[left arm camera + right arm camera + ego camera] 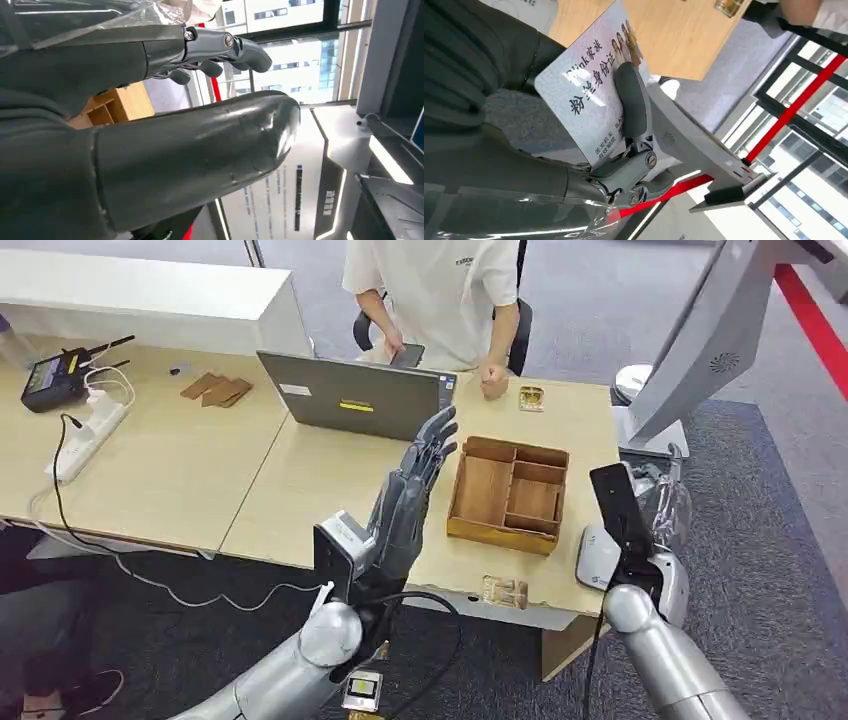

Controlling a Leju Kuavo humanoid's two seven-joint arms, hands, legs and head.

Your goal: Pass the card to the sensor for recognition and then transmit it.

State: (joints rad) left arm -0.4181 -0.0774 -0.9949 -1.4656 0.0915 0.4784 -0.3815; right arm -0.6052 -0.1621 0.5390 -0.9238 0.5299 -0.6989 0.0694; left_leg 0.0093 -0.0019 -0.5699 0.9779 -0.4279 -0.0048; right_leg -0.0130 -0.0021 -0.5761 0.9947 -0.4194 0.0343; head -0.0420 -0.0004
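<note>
My right hand (499, 165) holds a white printed card (589, 100), with one grey finger (631, 107) pressed across its face. In the head view this right hand (660, 515) hovers off the table's right end, just above a white rounded sensor unit (597, 558); the card itself is hidden there behind the black wrist block. My left hand (415, 485) is raised over the table's front edge, left of the wooden tray (508, 495), holding nothing. Its fingers (220, 50) are stretched out and apart from the thumb (200, 150).
A person in a white shirt (440, 290) sits behind the open laptop (355, 395). A tilted grey kiosk panel (700, 340) stands at the right. Small card holders (531, 398) (503, 590) lie on the table. A power strip (90, 435) and cables lie far left.
</note>
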